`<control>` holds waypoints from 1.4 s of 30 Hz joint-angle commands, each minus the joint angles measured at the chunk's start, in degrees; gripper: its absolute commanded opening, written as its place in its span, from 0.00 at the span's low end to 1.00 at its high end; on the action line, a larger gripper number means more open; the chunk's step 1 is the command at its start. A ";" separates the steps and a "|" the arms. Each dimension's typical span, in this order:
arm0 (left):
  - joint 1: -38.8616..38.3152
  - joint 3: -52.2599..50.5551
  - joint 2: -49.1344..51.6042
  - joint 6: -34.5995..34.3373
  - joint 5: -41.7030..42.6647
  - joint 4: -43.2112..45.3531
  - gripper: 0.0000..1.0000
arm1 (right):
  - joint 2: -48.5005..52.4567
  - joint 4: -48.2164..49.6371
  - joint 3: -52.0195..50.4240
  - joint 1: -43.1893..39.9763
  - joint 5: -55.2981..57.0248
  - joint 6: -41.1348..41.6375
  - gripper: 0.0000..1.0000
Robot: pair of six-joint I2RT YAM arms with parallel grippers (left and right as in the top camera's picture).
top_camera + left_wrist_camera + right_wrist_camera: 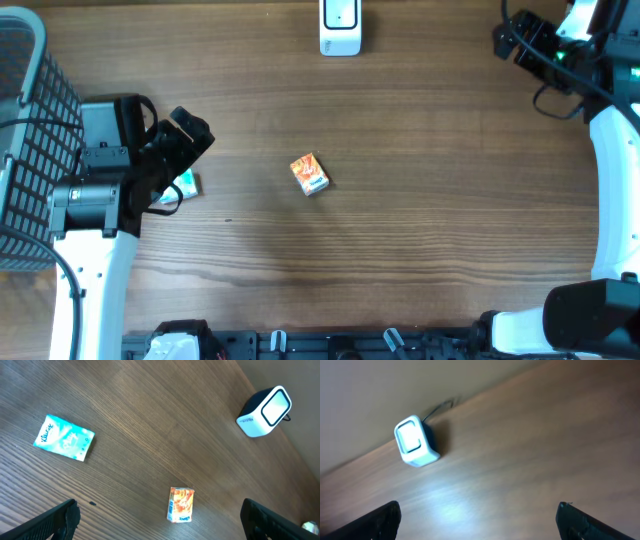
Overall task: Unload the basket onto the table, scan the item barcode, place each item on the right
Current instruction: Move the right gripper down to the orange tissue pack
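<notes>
Judging progress first, we are finding the scan not yet done, as far as these views are showing; the orange box (309, 173) is lying flat on the worktop (430, 240), nothing is being held up to the scanner (340, 27), and picking up, carrying and presenting the barcode are all remaining.

We are seeing the left jaws standing spread wide and holding nothing; the right jaws are likewise gaping fully and are empty.

We are placing the orange box ahead of the left jaws, roughly midway along the line of their gap and touching neither side; the scanner is standing much farther ahead of them, well beyond the box and out toward one side. A tissue packet (64, 438) is lying ahead of the left jaws toward the opposite side, well apart from the box; we are not able to tell whether it is also meant for scanning.

From the right jaws the scanner is sitting ahead and toward one side of the gap; the box is not showing in that wrist view at all.
</notes>
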 commanded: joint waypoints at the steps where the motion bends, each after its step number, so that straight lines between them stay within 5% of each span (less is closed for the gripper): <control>1: 0.37 0.63 0.26 1.33 -0.94 -0.02 1.00 | 0.98 -3.89 -1.42 1.99 -11.34 3.45 1.00; 9: 0.37 0.63 0.24 1.33 -0.94 -0.02 1.00 | 3.28 0.09 -15.23 15.37 -5.09 -0.42 1.00; 15: 0.37 0.63 0.26 1.33 -0.94 -0.02 1.00 | 8.44 11.47 -22.84 25.51 -18.47 -9.09 1.00; 20: 0.37 0.63 0.24 1.33 -0.94 -0.02 1.00 | 14.08 15.61 -22.86 31.74 -18.97 -5.11 1.00; 23: 0.37 0.63 0.24 1.33 -0.94 -0.02 1.00 | 15.56 16.31 -22.86 33.03 -16.41 -1.20 1.00; 26: 0.37 0.63 0.24 1.33 -0.94 -0.02 1.00 | 16.33 16.65 -22.86 33.24 -13.07 0.13 0.83; 35: 0.37 0.63 0.24 1.33 -0.94 0.00 1.00 | 17.35 19.39 -22.86 33.77 -11.91 0.20 0.89; 37: 0.37 0.63 0.24 1.36 -0.94 -0.02 1.00 | 18.43 20.61 -22.86 34.34 -12.35 0.79 0.83; 40: 0.37 0.63 0.24 1.33 -0.94 0.00 1.00 | 20.39 22.84 -22.86 35.58 -12.41 3.56 0.59; 42: 0.37 0.63 0.26 1.33 -0.94 -0.02 1.00 | 22.12 25.20 -22.86 36.96 -12.92 4.68 0.61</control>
